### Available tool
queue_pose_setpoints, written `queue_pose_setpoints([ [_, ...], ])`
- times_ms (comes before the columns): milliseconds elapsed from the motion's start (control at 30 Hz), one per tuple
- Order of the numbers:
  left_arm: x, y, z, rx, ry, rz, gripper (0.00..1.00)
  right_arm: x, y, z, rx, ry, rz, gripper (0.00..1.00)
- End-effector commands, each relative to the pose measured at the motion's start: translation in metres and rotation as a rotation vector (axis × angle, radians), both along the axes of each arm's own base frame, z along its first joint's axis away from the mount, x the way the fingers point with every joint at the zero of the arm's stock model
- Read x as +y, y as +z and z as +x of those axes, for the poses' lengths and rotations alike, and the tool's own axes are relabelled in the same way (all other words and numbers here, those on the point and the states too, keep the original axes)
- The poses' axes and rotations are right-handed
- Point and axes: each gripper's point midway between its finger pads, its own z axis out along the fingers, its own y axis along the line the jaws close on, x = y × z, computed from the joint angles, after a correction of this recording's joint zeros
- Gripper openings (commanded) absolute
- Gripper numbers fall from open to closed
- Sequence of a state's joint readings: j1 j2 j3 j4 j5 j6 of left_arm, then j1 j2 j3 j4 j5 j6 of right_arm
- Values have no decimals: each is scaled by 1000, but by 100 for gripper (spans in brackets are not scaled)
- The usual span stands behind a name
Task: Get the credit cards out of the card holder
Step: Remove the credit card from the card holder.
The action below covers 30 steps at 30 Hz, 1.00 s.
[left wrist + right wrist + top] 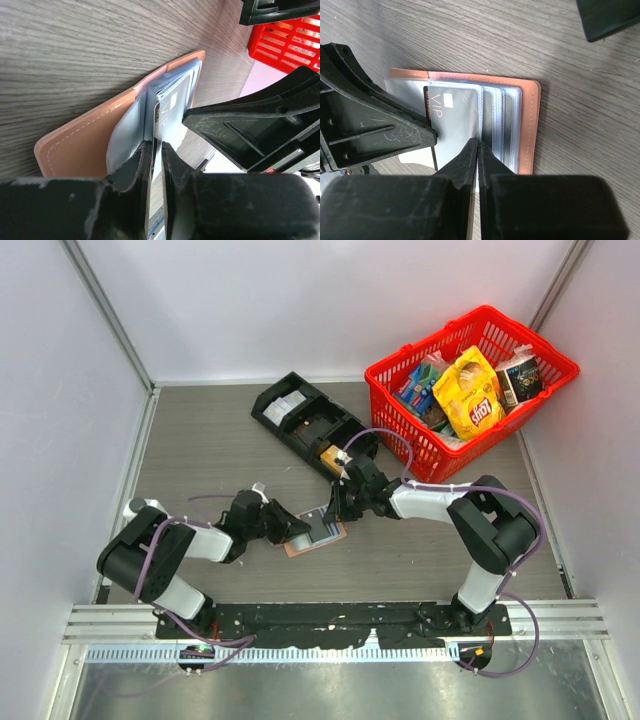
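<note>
Card holder (316,540) lies open on the table (200,450), between both grippers.
Left gripper (154,148) is clenched on a thin sheet (154,200) of the holder, card or sleeve, hard to tell. Right gripper (478,146) pinches the clear sleeve (479,107) holding the VIP card (452,122). Tray (300,415) and basket (480,325) stand behind.

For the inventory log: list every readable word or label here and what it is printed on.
"VIP": on the dark card in the card holder.
Small print along that card's edge: too small to read.
Packages in the red basket: print too blurred to read.
</note>
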State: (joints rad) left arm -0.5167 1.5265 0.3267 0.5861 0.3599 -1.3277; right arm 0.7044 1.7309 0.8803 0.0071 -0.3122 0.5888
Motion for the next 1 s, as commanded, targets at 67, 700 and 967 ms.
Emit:
queue_pose_setpoints([
  [67, -7, 28, 6, -100, -14, -72, 11, -15, -30, -10, 48, -21, -81, 5],
  [700, 9, 8, -17, -61, -18, -12, 1, -28, -42, -9, 53, -51, -150, 1],
  [967, 17, 2, -22, -54, -6, 25, 3, -27, -38, -7, 52, -52, -146, 1],
])
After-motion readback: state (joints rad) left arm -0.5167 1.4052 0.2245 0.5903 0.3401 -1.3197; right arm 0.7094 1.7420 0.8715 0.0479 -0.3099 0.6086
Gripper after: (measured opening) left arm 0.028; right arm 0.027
